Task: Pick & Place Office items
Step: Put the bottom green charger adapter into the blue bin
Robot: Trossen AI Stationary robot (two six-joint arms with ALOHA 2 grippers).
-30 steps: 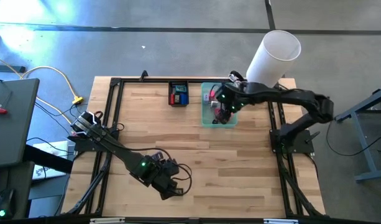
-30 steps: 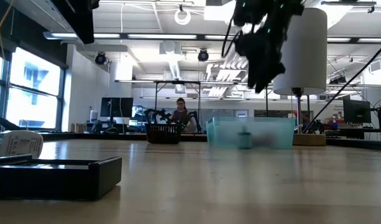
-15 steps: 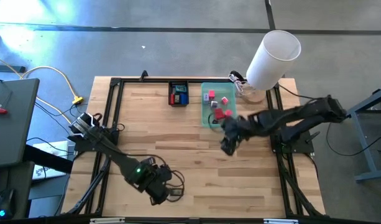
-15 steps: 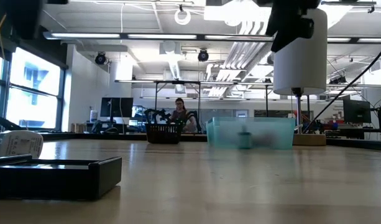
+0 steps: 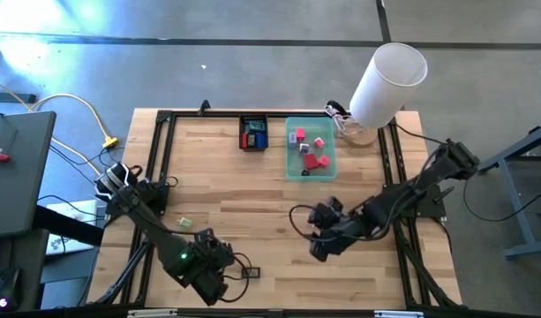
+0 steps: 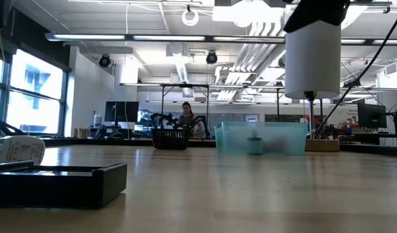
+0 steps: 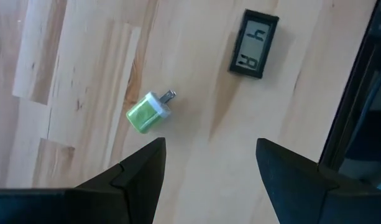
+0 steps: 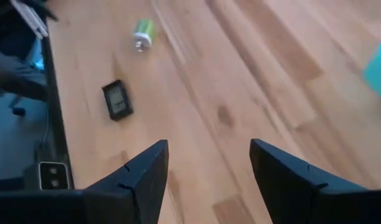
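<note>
Our left gripper [image 7: 209, 165] gapes wide over the small green plug [image 7: 148, 112], black display [image 7: 253, 43] at one o'clock; our right gripper [image 8: 209, 171] also gapes, empty.

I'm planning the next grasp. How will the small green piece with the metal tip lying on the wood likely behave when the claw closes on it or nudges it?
The green piece looks small and blocky, so it is probably light and may skid across the smooth wooden table. It lies flat on its side, so tipping seems unlikely. Its metal tip looks thin; the wider body is probably the safer place to grip.
</note>
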